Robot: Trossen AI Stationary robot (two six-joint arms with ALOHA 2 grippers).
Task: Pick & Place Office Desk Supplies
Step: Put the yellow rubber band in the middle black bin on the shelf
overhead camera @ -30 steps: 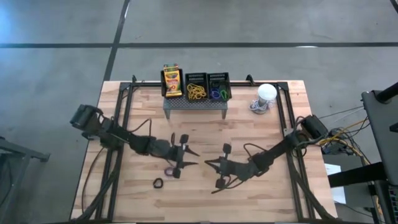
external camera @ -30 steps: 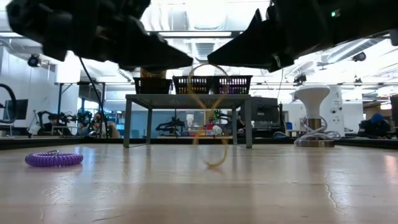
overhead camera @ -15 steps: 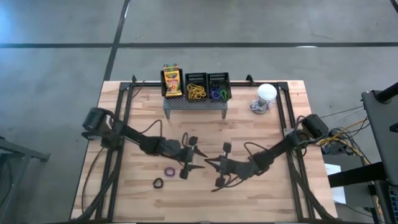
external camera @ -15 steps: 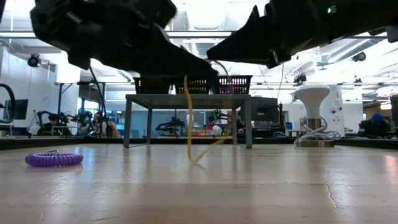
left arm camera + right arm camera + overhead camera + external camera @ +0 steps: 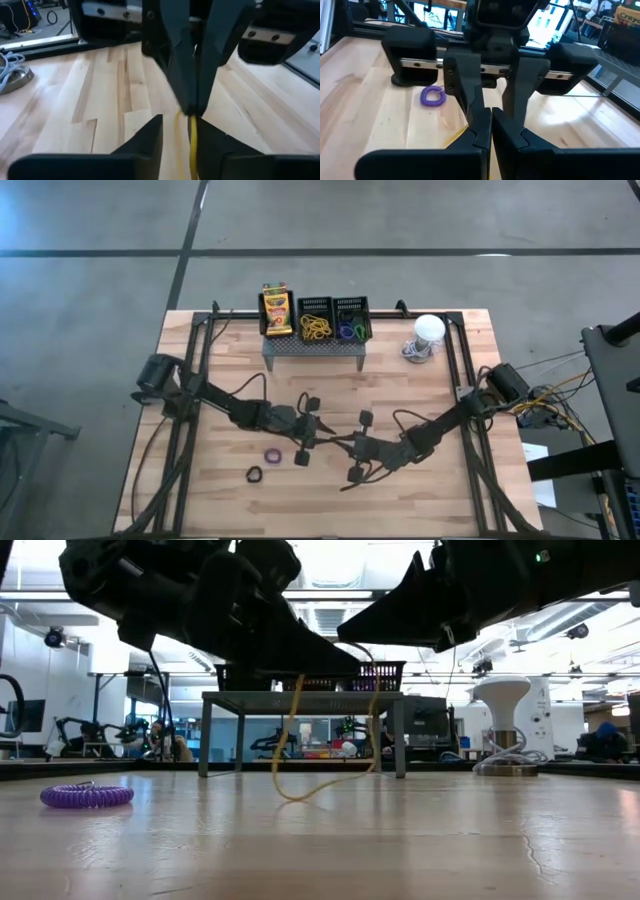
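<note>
A thin yellow loop (image 5: 300, 790) hangs between my two grippers over the middle of the table. My right gripper (image 5: 340, 442) is shut on its top. My left gripper (image 5: 322, 434) faces it tip to tip and is open, its fingers on either side of the loop's strands (image 5: 192, 142). A purple coiled loop (image 5: 272, 454) and a black loop (image 5: 254, 473) lie flat on the table near my left gripper. A crayon box (image 5: 276, 310) and two mesh bins (image 5: 334, 320) with loops in them stand on the grey stand (image 5: 313, 350). My right gripper pinches the top of the yellow loop (image 5: 192, 114) between its two shut fingertips, coming level from the table's right. The loop hangs below the fingers, slack, and its lower end (image 5: 292, 797) reaches down to the table top. My left gripper: I cannot tell whether its fingers touch the strands.
The grey stand sits at the far edge, with a white ball-like object (image 5: 428, 330) and its cable to the right of it. Dark rails (image 5: 190, 380) run along both sides of the table. Bare wood lies in front of the stand and along the near edge.
My left gripper has moved toward the table's right, from above the purple loop up to my right gripper's fingertips. The yellow loop has stayed hanging from my right gripper and has turned about, its strands crossed a second ago and now spread wide in the low view.
</note>
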